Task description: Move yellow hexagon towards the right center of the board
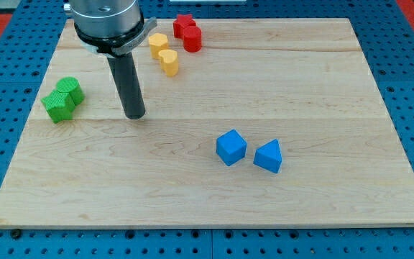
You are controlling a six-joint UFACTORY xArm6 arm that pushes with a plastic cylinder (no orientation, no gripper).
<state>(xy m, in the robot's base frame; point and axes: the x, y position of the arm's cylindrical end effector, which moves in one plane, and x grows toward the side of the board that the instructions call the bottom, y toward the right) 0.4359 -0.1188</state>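
Your end effector is a bare rod with nothing held; my tip point(135, 115) rests on the worktop point(322, 86) at its left side. From my tip, the yellow hexagon point(158, 45) lies at about one o'clock, apart from it, touching a second yellow block point(168, 62) just below it. Two red blocks point(188, 32) sit at the hexagon's two o'clock.
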